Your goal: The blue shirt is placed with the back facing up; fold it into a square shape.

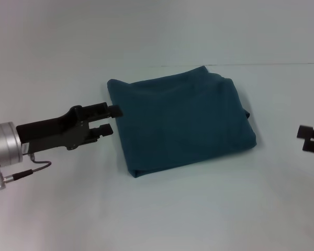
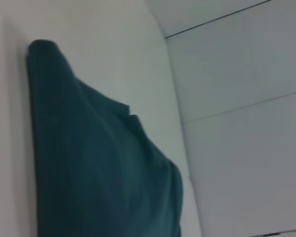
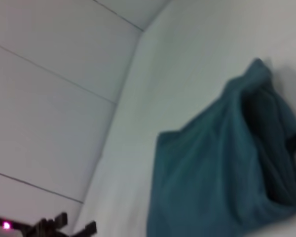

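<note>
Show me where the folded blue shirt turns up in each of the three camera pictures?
Head view: the blue shirt lies mid-table, beside the left gripper.
Left wrist view: it fills the lower left.
Right wrist view: it sits at lower right.
Shared landmark: the white table.

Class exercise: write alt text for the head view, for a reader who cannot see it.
A blue shirt lies folded into a rough square on a white table. The left gripper hovers open at the shirt's left edge, holding nothing, while the right gripper shows only at the frame's right edge, apart from the shirt.
</note>
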Robot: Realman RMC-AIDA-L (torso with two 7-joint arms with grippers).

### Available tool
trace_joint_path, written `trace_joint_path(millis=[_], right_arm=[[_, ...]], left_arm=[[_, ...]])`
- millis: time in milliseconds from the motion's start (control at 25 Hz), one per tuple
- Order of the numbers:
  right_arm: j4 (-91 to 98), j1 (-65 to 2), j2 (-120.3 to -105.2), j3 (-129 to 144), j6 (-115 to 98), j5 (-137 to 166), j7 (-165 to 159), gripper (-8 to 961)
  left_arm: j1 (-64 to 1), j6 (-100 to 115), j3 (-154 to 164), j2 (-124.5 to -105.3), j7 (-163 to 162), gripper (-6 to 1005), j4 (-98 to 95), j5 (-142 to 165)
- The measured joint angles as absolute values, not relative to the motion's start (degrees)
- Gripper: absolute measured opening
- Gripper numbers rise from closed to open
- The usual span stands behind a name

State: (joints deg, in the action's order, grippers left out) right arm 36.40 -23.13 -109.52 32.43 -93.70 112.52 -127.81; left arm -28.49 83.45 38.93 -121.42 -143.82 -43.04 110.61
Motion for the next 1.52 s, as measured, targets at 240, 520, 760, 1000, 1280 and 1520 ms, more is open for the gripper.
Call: trace_joint_path(millis=[240,520,760,1000,1280,1520], right_arm=[[36.28,-23.37,-109.21,32.44,-93.99,115.33,-126.58,882],[34.59,-23.13,-109.07,32.39,-95.06,115.34,-124.59,883],[34.26,-22.88,-108.34,31.73,-95.62,115.29,-124.2,884],[34.2,-23.18,-108.18,29.89,-95.32,115.1,-124.14,883],[34.18,-24.13,-108.19,29.52,-95.17,114.93,-123.57,883],[34.16,-24.06,-108.22,29.38,-95.12,114.88,-123.4,884]], left_arm=[[-30.94,81.0,41.21,-120.86,-148.05,616,-43.05,114.06],[-37.54,75.07,43.62,-119.68,-151.46,613,-40.23,120.22],[-35.19,76.37,43.34,-120.22,-154.77,610,-39.69,120.32],[-32.65,77.6,43.04,-121.71,-155.8,607,-39.51,119.9],[-32.31,76.66,42.92,-123.48,-155.6,604,-38.58,119.78],[-31.92,76.61,42.62,-123.53,-155.4,602,-38.62,119.78]])
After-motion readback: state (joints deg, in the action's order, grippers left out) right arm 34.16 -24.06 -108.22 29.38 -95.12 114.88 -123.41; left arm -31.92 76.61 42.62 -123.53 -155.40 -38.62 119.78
